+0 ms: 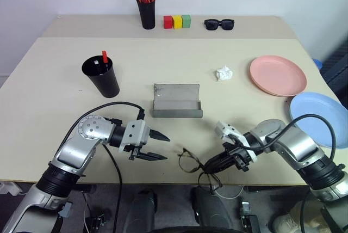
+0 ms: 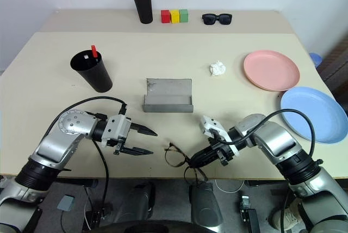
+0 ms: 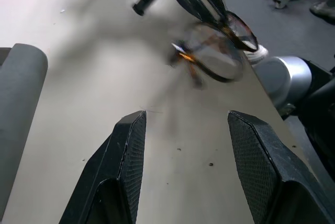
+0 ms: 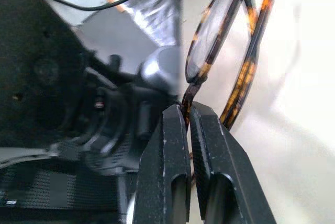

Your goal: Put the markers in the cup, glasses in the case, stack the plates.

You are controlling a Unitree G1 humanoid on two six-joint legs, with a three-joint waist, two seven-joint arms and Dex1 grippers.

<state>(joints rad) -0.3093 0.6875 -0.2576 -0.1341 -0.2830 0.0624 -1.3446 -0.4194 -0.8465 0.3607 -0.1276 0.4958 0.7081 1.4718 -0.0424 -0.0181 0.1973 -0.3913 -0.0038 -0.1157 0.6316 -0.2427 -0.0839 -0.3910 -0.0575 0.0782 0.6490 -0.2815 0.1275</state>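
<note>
Glasses [image 2: 179, 157] in right gripper [image 2: 197, 159] at table edge [image 2: 76, 176], apparently partly overhanging

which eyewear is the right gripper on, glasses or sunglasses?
The thin-rimmed glasses at the table's near edge; the right gripper is shut on their frame. The chunky black sunglasses lie untouched at the far edge.

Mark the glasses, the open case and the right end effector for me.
glasses [image 1: 190, 162], left eye view, on the lens rim at the table's near edge.
case [image 1: 176, 101], left eye view, on the raised grey lid.
right end effector [image 4: 189, 115], right wrist view, between fingertips shut on the frame.
</note>
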